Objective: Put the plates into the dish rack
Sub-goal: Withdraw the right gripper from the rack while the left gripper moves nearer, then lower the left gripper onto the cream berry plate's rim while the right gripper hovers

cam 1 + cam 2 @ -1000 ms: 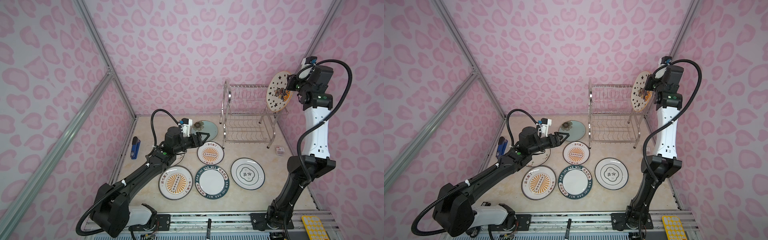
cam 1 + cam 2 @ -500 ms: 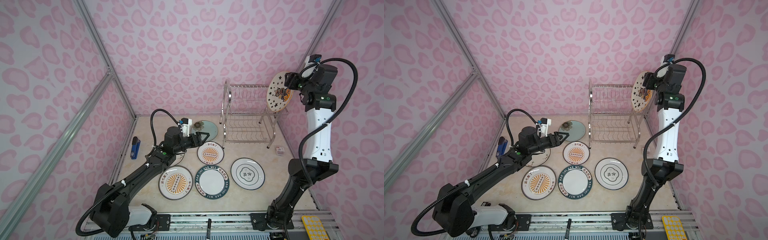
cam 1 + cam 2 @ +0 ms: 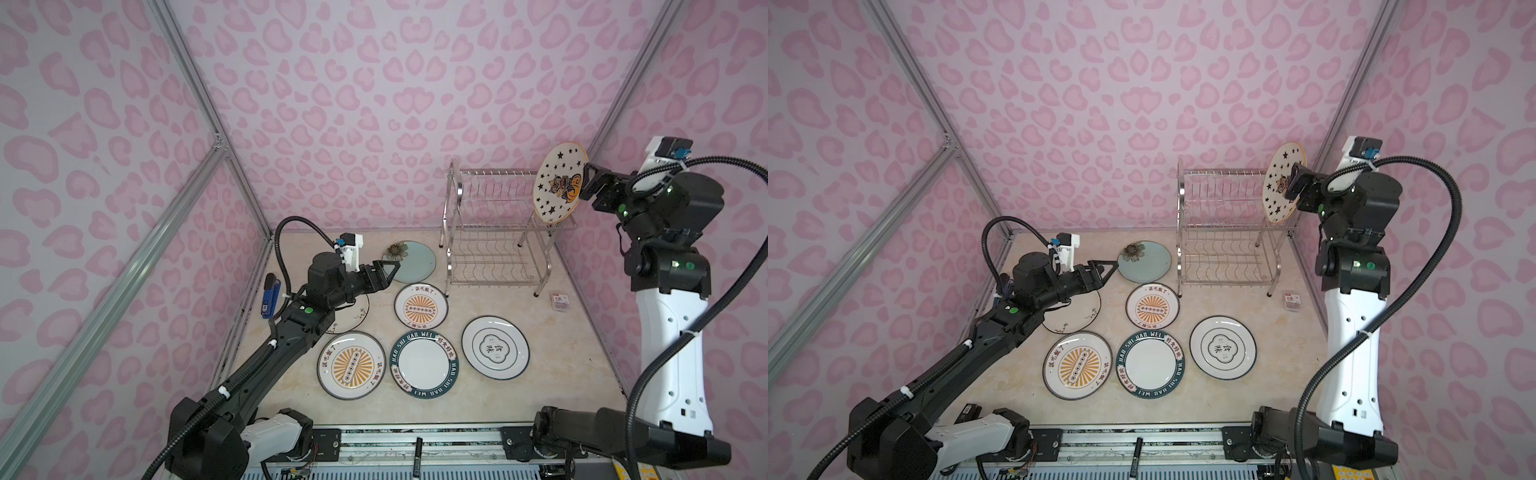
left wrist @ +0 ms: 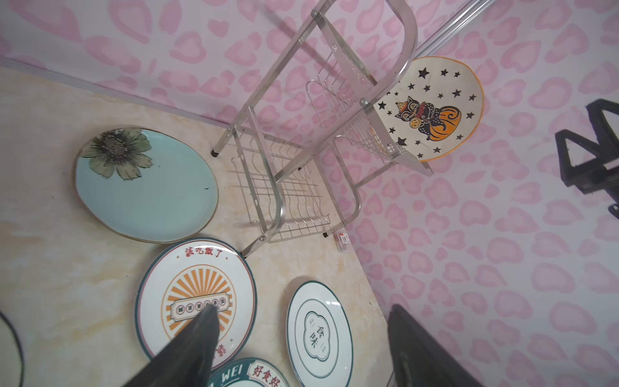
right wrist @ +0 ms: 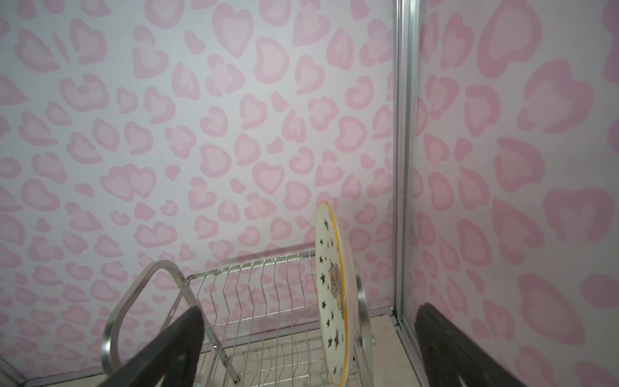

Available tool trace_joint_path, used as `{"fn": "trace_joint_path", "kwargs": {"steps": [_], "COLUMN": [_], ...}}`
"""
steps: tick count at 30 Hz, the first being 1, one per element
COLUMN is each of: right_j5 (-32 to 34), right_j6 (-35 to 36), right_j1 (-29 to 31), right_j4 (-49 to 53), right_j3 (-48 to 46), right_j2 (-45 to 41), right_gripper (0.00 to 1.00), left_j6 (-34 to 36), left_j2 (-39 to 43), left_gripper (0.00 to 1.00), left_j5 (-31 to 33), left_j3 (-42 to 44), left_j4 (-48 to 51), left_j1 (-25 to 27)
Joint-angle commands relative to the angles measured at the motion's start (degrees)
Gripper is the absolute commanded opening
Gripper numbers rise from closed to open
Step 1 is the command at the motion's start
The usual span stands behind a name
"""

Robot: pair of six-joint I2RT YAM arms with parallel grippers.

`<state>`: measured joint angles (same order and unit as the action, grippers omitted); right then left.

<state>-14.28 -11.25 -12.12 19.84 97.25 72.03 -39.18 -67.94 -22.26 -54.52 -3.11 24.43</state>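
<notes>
Two black arms point(image 3: 266, 365), jaws of both spread and empty. Right gripper point(image 3: 589, 183) raised at upper right, level with the top tier of the chrome wire dish rack point(image 3: 490, 227), beside the glossy star-and-cat plate point(image 3: 559, 183) standing on edge at that tier's right end. Left gripper point(image 3: 390, 270) stretched out well above the table, not close to the pale blue flower plate point(image 3: 415, 264). Five more round plates point(image 3: 352, 365) flat on the marbled table point(image 3: 561, 353). Legible on the dark-teal rim point(image 3: 422, 337): "SHI HAO WEI".
</notes>
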Motion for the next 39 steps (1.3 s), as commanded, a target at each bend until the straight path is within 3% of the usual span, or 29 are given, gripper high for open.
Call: {"fn": "trace_joint_path", "kwargs": {"steps": [1,8,19,28,35,39], "right_j5": [-0.81,6.33,7.67,8.04,6.32,4.33], "right_j6": [-4.50,-7.84,-17.19,-23.86,-25.07,-26.00], "right_j1": [3.74,18.81,32.41,41.23,42.05,42.08], "right_j4": [-7.99,-10.89,-15.39,-25.20,-31.04,-34.31], "right_j3": [-11.40,-35.77,-61.82,-71.62,-71.80,-71.28], "right_j2": [-8.40,-23.82,-29.12,-20.75,-11.82,-7.84], "right_gripper": [0.97,0.97,0.99,0.99,0.98,0.97], "left_j6": [5.67,6.80,4.66,0.44,0.69,0.15], "left_j2": [2.41,8.88,11.16,11.25,8.62,6.45], "left_gripper": [0.81,0.82,0.81,0.81,0.81,0.81], "left_j5": [2.83,7.38,9.70,8.94,4.24,5.28], "left_j3": [-1.18,1.56,9.03,16.95,19.03,18.87], "left_j4": [8.62,16.35,20.60,23.53,22.53,21.93], "left_j1": [-1.81,-6.84,-8.07,-8.07,-7.75,-7.29]}}
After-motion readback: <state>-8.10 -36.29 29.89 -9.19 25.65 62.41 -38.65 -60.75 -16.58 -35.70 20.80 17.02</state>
